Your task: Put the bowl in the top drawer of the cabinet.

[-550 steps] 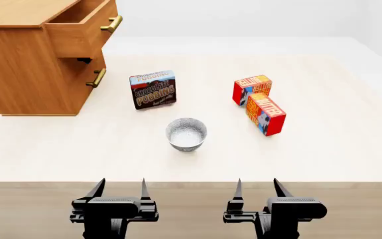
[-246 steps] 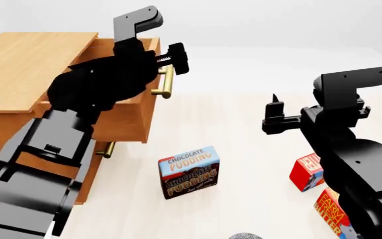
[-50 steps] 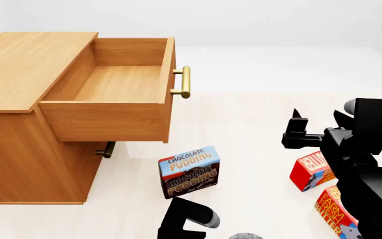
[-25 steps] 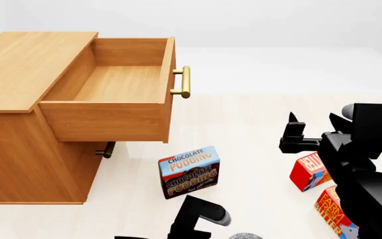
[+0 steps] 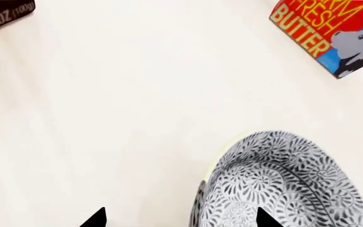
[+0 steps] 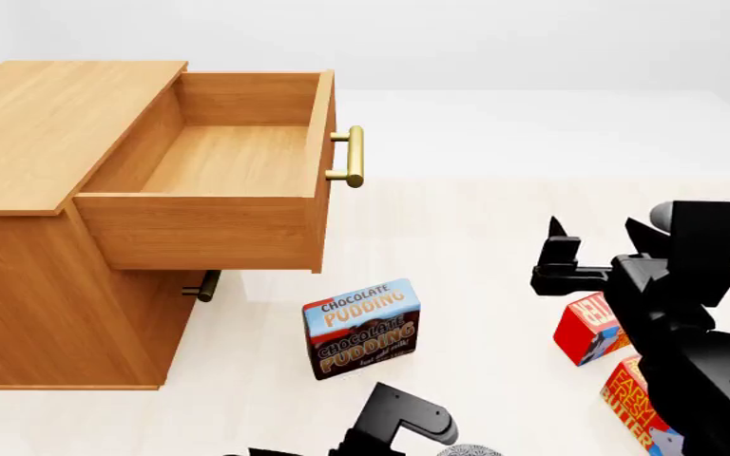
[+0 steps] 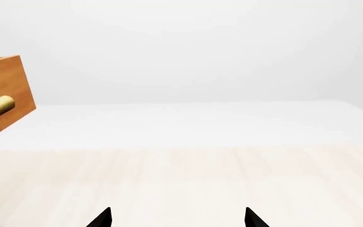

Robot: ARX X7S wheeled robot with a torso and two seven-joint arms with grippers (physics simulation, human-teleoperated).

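Observation:
The bowl [image 5: 276, 187], white with a blue-grey lace pattern, stands on the table; only a sliver of it [image 6: 467, 450] shows at the head view's bottom edge. My left gripper [image 5: 180, 220] is open, one fingertip over the bowl's inside and the other outside its rim. The cabinet [image 6: 48, 123] stands at the left with its top drawer [image 6: 220, 161] pulled out and empty, brass handle [image 6: 353, 157] facing right. My right gripper [image 6: 593, 233] hangs open above the table to the right of the drawer, holding nothing [image 7: 176, 218].
A chocolate pudding box [image 6: 361, 328] stands in front of the cabinet. Red butter boxes [image 6: 589, 328] lie at the right, one near the bowl [image 5: 332, 33]. The lower drawer's handle [image 6: 206, 285] shows under the open drawer. My left arm's link [image 6: 403, 426] is low in the head view.
My left arm's link has shifted a little right and down in the head view. The right gripper has sunk slightly and drifted left. The drawer stays open.

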